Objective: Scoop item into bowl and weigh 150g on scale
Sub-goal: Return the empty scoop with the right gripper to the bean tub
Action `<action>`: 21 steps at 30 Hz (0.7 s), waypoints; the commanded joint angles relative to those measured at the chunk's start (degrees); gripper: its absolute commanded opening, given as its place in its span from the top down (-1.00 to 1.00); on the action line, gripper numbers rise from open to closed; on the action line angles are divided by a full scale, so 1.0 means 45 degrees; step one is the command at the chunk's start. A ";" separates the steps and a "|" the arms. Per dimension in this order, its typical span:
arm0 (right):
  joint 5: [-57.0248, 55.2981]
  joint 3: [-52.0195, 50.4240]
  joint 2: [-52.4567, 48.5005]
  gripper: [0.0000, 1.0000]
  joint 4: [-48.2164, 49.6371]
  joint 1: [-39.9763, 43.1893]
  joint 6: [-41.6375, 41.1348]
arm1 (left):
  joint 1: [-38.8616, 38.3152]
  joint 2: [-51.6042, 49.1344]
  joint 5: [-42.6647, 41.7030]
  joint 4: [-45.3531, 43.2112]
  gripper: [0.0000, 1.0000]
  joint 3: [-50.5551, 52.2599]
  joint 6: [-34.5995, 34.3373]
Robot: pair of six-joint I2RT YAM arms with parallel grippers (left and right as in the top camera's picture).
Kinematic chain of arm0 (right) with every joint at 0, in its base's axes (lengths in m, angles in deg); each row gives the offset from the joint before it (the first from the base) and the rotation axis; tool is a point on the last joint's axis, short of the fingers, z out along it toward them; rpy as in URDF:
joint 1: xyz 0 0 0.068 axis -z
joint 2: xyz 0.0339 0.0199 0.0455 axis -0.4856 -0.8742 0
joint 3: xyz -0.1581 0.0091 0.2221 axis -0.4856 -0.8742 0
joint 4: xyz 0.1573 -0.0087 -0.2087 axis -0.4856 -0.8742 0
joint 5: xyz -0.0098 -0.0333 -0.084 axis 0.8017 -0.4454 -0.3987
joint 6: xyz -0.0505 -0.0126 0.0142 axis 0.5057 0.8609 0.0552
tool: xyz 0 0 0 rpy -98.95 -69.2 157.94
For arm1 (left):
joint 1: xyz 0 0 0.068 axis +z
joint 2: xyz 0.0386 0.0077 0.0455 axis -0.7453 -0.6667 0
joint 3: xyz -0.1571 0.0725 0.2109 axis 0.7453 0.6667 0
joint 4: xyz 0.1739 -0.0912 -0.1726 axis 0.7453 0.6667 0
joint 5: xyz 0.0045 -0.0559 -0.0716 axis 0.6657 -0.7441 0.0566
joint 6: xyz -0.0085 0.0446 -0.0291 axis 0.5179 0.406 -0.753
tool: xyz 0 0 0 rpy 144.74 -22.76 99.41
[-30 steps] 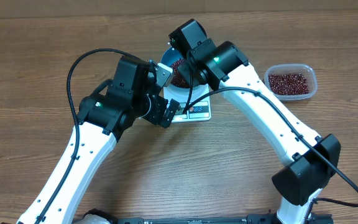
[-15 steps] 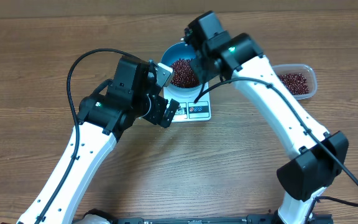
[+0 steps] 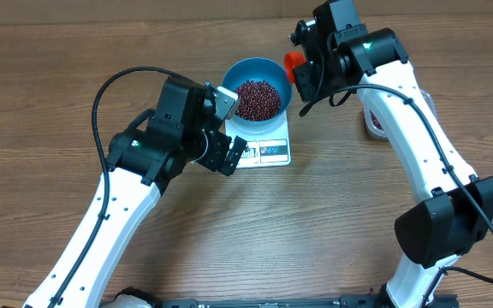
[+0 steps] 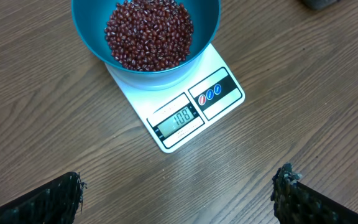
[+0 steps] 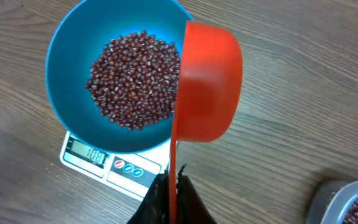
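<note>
Right gripper (image 5: 171,190) with scoop (image 5: 209,87) rightward, off bowl (image 5: 61,56).

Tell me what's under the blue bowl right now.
The white scale sits under the blue bowl, display showing 108. The bowl covers the scale's rear platform, and beans hide the bowl's floor.

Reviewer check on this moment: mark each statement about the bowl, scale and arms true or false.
1. The blue bowl sits on the scale. True.
2. The bowl is empty. False: it holds a heap of beans.
3. The right fingers are shut on the handle of a red scoop. True.
4. The left fingers clamp the scale. False: they stand open, apart from it, holding nothing.
</note>
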 commanded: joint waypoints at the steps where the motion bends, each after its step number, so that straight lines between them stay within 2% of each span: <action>1: 0.0287 0.0452 0.0578 0.92 0.0024 0.0010 -0.0034 | -0.0005 0.0073 0.0078 -0.0049 -0.99 0.0024 -0.0165; 16: 0.0393 0.0457 0.0602 0.92 0.0087 0.0423 -0.0049 | -0.0005 0.0073 0.0078 -0.0049 -0.99 0.0024 -0.0165; 21: 0.1292 0.0457 0.0685 0.92 0.0073 0.1059 -0.0107 | -0.0005 0.0073 0.0078 -0.0049 -0.99 0.0024 -0.0165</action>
